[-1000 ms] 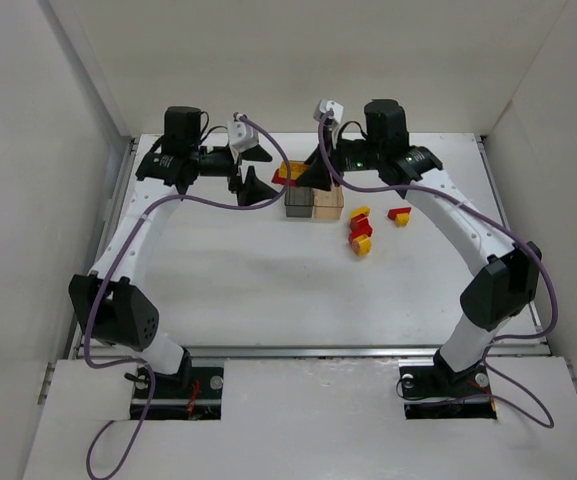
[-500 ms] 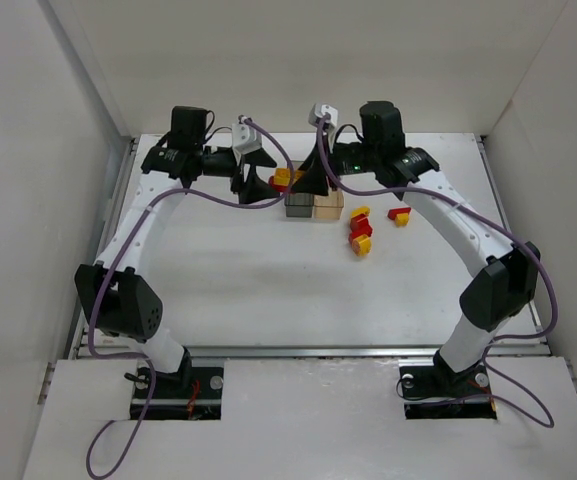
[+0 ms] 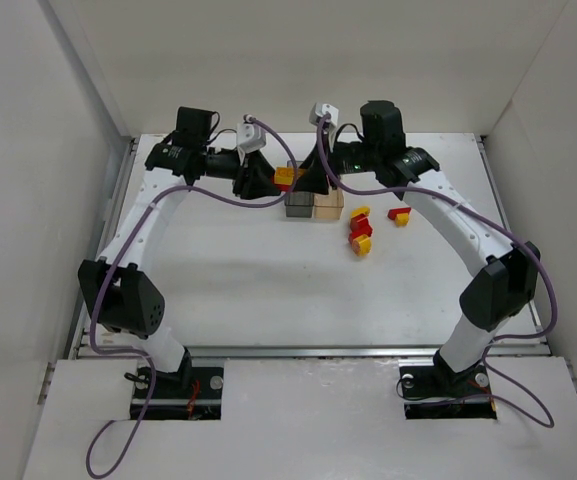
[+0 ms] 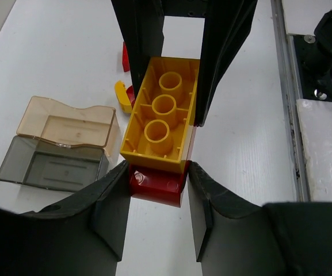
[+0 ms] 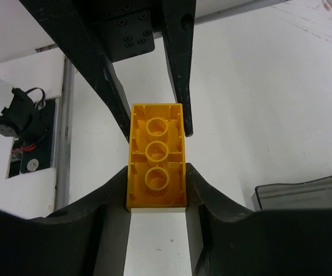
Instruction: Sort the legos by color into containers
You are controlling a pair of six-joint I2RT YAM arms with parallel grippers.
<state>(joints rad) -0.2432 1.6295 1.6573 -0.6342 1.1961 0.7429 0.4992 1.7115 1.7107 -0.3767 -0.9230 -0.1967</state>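
- Between the 2 grippers, toward the table's far edge and just behind-left of the bins: a stack of 2 legos. The yellow brick (image 4: 163, 112) sits on the red brick (image 4: 157, 184), and its hollow underside w/ 3 tubes faces the left wrist cam.
- Left gripper (image 4: 157, 172): closed onto the red brick, 1 finger against each side.
- Right gripper (image 5: 156, 178): closed onto the yellow brick from the opp. side. The tips of the 2 grippers are close together.
- Bins: grey bin (image 3: 299, 206) & amber bin (image 3: 329, 203) are joined side by side, grey on the left.
- Loose legos (image 3: 360, 232): a red & yellow cluster lies near the amber bin's right. 1 more red/yellow bit (image 3: 400, 214) lies further right, apart from it.
- Table (image 3: 268, 290): a broad open stretch runs from the bins to the arm bases.
- Back wall (image 3: 298, 60) stands near behind the grippers, w/ side walls at both table edges.
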